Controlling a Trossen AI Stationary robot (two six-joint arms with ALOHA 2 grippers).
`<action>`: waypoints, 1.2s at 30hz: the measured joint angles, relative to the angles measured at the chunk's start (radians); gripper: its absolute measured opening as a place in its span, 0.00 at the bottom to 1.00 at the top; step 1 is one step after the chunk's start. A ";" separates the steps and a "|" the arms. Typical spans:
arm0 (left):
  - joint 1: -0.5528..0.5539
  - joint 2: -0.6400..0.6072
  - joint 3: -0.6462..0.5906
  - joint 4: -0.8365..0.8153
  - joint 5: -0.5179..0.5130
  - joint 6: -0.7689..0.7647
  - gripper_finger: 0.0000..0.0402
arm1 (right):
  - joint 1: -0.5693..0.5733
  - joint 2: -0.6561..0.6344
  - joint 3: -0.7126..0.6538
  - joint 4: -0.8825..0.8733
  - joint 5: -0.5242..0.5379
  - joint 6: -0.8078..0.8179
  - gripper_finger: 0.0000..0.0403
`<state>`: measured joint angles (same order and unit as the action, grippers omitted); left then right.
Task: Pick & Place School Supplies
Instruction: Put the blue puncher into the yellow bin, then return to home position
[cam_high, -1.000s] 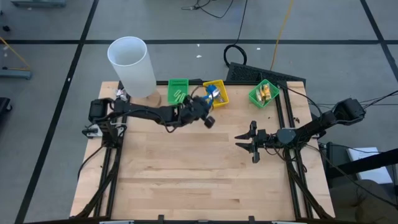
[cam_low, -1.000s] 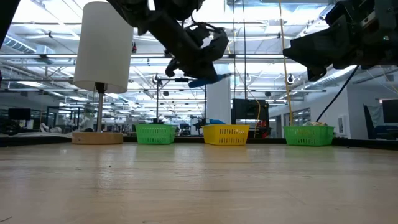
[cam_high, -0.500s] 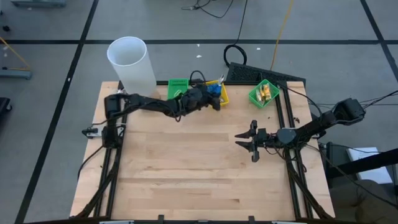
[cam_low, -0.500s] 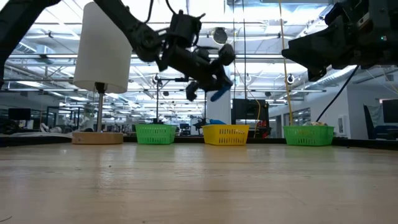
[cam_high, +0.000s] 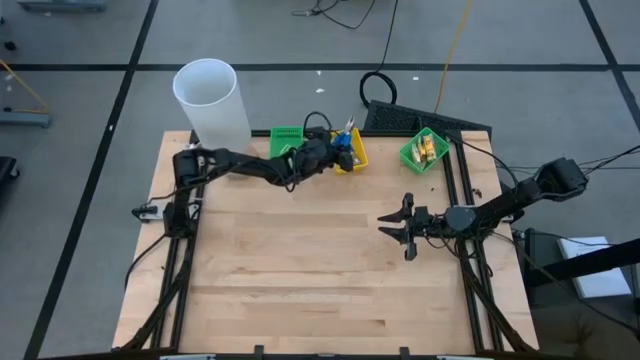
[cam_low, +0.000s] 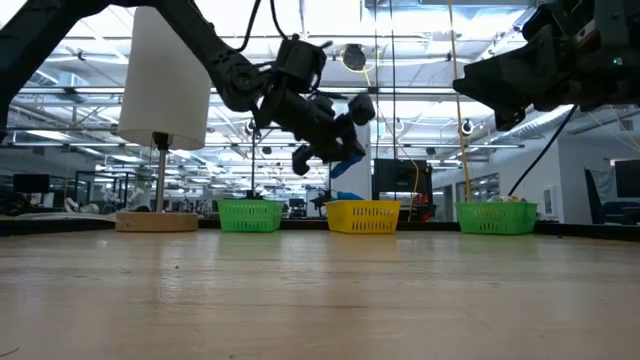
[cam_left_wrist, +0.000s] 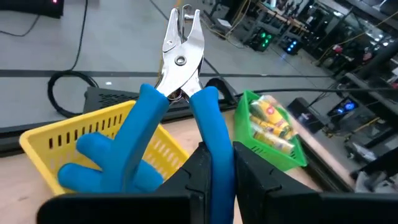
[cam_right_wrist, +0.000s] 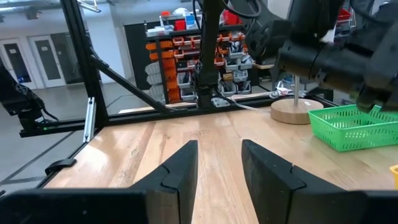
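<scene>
High view, left arm: reaches from the left edge across the upper middle of the frame; left gripper (cam_high: 335, 156) sits over the yellow bin (cam_high: 355, 152).
High view, bins: green bin (cam_high: 285, 145) to the left of the yellow one; a second green bin (cam_high: 424, 150) at upper right holds yellow-orange sticks (cam_high: 429, 148).
High view, cylinder: tall white cylinder (cam_high: 211, 104) at upper left of the worktop (cam_high: 300, 270).
High view, right arm: right gripper (cam_high: 400, 226) waits right of centre, above bare worktop, fingers spread.
Low view, left gripper (cam_low: 335, 150): raised above the yellow bin (cam_low: 364, 216), a blue handle showing under it.
Low view, right arm: dark mass at upper right of the frame.
Left wrist view, fingers (cam_left_wrist: 202, 171): pressed together on one handle of the blue-handled pliers (cam_left_wrist: 180, 74), metal nose pointing to the top of the frame.
Left wrist view, bins: yellow bin (cam_left_wrist: 46, 140) at lower left, with further blue handles (cam_left_wrist: 102, 165) in it; green bin with sticks (cam_left_wrist: 267, 121) at right.
Right wrist view, fingers (cam_right_wrist: 180, 165): apart, nothing between them.
</scene>
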<state>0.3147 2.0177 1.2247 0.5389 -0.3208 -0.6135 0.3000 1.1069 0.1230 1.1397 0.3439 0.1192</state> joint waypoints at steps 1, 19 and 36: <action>-0.002 0.005 0.000 0.002 -0.005 0.002 0.11 | 0.000 0.000 0.000 0.000 0.000 0.000 0.28; -0.011 0.078 0.000 0.041 -0.033 -0.026 0.24 | 0.000 0.000 0.000 0.000 0.022 0.000 0.28; -0.007 0.045 0.000 0.070 0.051 0.009 0.47 | 0.000 0.000 0.000 -0.001 0.021 0.000 0.28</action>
<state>0.3073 2.0622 1.2243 0.6093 -0.2694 -0.6048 0.2996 1.1069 0.1230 1.1384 0.3653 0.1192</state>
